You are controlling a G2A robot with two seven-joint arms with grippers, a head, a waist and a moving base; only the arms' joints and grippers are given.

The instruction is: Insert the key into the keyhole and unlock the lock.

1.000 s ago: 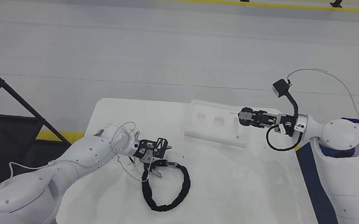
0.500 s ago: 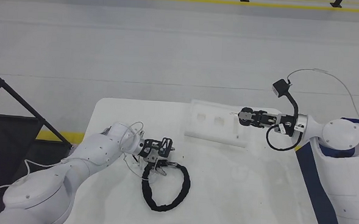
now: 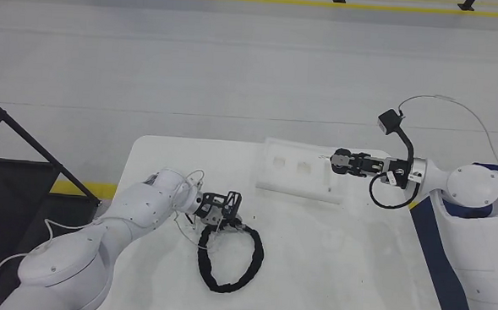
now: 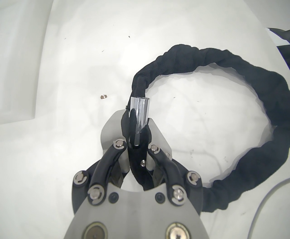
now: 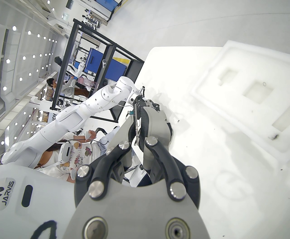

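The lock is a black fabric-sleeved chain loop point(image 3: 245, 263) lying on the white table point(image 3: 353, 270), with a chrome cylinder end point(image 4: 139, 112). My left gripper point(image 4: 137, 130) is shut on that cylinder, low over the table at the loop's upper left point(image 3: 225, 215). My right gripper point(image 3: 338, 160) hangs over the right end of the white foam tray point(image 3: 294, 181). It is shut on a thin flat metal key point(image 5: 136, 132), whose blade stands edge-on between the pads. The keyhole itself is hidden.
The foam tray point(image 5: 240, 74) has shallow square recesses and lies along the table's far side. A grey cable point(image 4: 267, 203) runs near the loop. Bare tabletop spreads to the right of the chain. A black frame point(image 3: 21, 147) stands off the table's left.
The left arm's elbow swung in and its gripper came down and closed on the lock's cylinder end. The right arm has stayed still.
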